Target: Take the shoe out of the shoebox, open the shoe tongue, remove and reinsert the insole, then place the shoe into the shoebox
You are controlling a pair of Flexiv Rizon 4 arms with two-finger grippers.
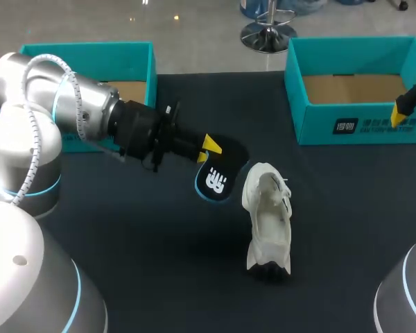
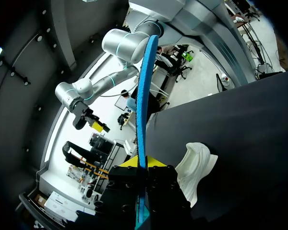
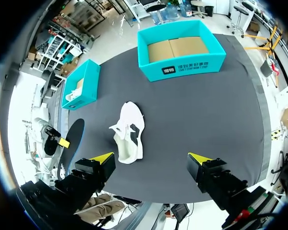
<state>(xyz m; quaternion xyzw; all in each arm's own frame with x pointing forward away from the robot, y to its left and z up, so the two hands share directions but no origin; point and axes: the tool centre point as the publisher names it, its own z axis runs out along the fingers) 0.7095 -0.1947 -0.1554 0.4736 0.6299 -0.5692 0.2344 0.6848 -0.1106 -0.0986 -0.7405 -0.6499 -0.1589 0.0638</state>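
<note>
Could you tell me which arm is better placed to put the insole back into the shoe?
Left: the left gripper is shut on the insole, right beside the shoe. The right gripper is open and empty.

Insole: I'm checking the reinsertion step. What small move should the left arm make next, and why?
Probably carry the insole toward the opening of the shoe. The left gripper is shut on the insole, which is held beside the shoe and apart from it, so it is out and not yet back in. The right gripper is open and holds nothing.
</note>
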